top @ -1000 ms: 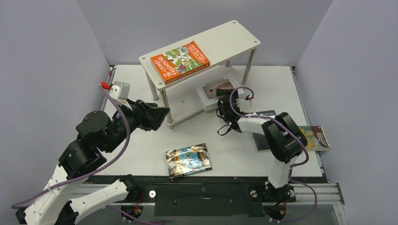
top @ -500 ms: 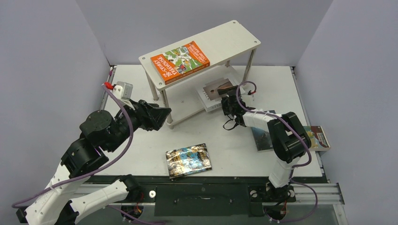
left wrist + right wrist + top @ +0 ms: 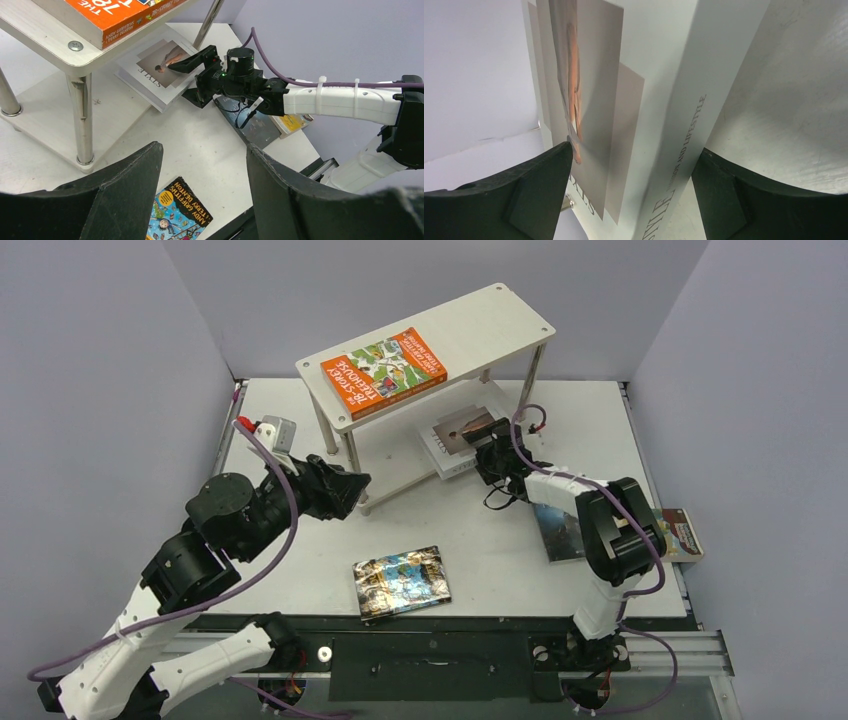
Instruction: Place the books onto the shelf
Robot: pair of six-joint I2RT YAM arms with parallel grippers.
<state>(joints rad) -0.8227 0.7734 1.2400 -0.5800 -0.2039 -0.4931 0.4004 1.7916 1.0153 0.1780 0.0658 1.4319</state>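
so far only the orange book (image 3: 383,371) tops the shelf (image 3: 500,315); the released right gripper (image 3: 486,450) straddles the white book (image 3: 448,443) below, three more books (image 3: 401,582) wait outside.

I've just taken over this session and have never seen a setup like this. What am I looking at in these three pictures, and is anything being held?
Two robot arms, each ending in a two-finger gripper, are bolted at the table's near edge. The wide picture looks down from above and behind them; the other two come from a camera on each wrist. The orange book lies on the shelf's top board; the white book sits low, apparently on its lower board. The comic book, a dark book and a yellow-teal book lie on the table. The right gripper stands open around the white book's edge; the left gripper hovers open and empty.
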